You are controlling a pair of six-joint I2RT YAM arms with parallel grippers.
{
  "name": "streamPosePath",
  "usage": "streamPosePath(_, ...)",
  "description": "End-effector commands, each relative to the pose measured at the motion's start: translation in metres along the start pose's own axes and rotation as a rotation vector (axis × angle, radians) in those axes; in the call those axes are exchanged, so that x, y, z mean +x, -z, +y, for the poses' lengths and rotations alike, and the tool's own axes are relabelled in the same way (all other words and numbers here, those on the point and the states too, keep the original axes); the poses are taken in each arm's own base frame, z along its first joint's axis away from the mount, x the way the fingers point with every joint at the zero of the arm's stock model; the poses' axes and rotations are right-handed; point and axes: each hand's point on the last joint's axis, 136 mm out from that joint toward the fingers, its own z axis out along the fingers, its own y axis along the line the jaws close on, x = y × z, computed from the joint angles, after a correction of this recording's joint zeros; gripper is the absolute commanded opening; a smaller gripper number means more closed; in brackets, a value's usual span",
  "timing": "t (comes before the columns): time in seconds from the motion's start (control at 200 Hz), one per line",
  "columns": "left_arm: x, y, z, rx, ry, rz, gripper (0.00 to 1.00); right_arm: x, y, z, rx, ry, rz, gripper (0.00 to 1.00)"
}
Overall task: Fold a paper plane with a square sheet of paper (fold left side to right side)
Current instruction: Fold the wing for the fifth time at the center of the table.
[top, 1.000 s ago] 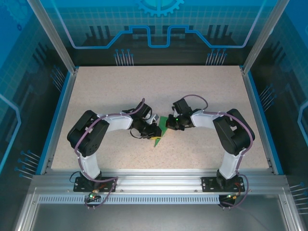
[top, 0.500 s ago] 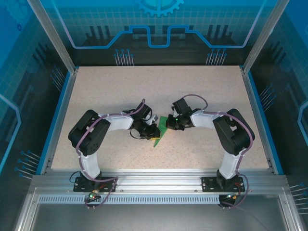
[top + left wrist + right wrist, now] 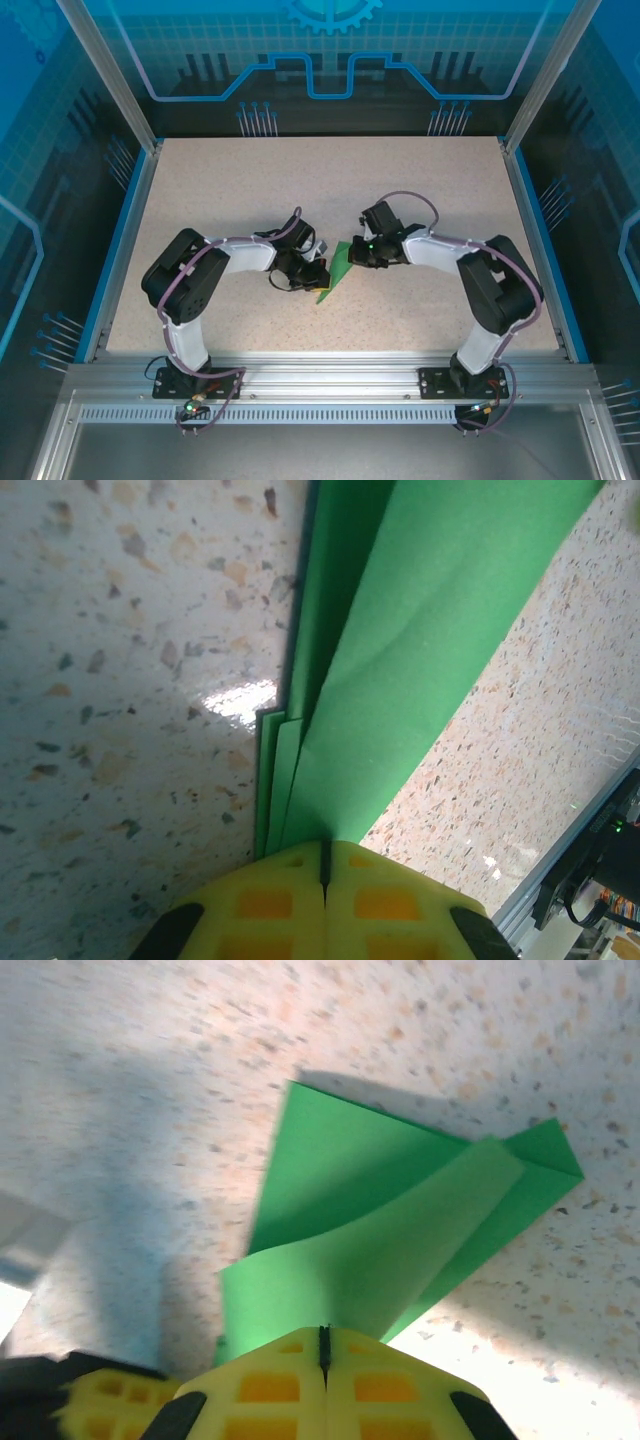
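Top external view, going from the left: the left gripper (image 3: 320,274) sits near the middle of the speckled table (image 3: 200,190), its tip right against the left edge of the green paper (image 3: 332,280). The paper is folded down to a narrow pointed strip (nothing square about it now). It lies on a slant, sharp end toward the near edge of the table and wider end farther back. The right gripper (image 3: 351,256) touches that wider end from the other side, so the two claws meet almost nose to nose over the paper.

Left wrist cam: the yellow fingers (image 3: 260,900) are pressed flat together with just a thin seam between them. The stacked green layers run straight into that seam, so this claw is clamped on the paper. One layer lifts off the table as a broad flap, and the other folded edges lie flat beneath it, to the left.

Right wrist cam: same story. The yellow fingers (image 3: 270,1385) are squeezed together, and a curled flap of the paper rises from the flat folded part up into the tips, so this claw is pinching the paper too. The flat part under the flap ends in a pointed corner off to the right, resting on the table.
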Motion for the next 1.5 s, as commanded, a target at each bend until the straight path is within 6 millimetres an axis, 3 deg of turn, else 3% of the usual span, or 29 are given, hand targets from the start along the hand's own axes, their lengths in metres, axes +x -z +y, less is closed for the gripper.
streamPosePath(0.0, 0.027, -0.014, 0.04, -0.134, 0.058, 0.062, 0.0, 0.003, 0.013, 0.011, -0.062, 0.045, -0.03, 0.0)
streamPosePath(0.23, 0.026, -0.013, 0.039, -0.13, 0.049, 0.058, 0.0, 0.032, 0.001, 0.025, -0.179, 0.074, -0.007, 0.0)
streamPosePath(0.515, 0.025, -0.011, 0.036, -0.126, 0.042, 0.055, 0.0, 0.046, -0.014, 0.04, -0.231, 0.113, 0.027, 0.0)
streamPosePath(0.845, 0.025, -0.01, 0.036, -0.13, 0.037, 0.056, 0.0, 0.05, -0.032, 0.029, -0.184, 0.113, 0.056, 0.0)
streamPosePath(1.19, 0.025, -0.007, 0.036, -0.141, 0.028, 0.058, 0.0, 0.048, -0.041, 0.002, -0.082, 0.124, 0.075, 0.0)
streamPosePath(1.496, 0.026, -0.007, 0.038, -0.152, 0.026, 0.061, 0.0, 0.033, -0.04, -0.01, -0.071, 0.105, 0.059, 0.0)
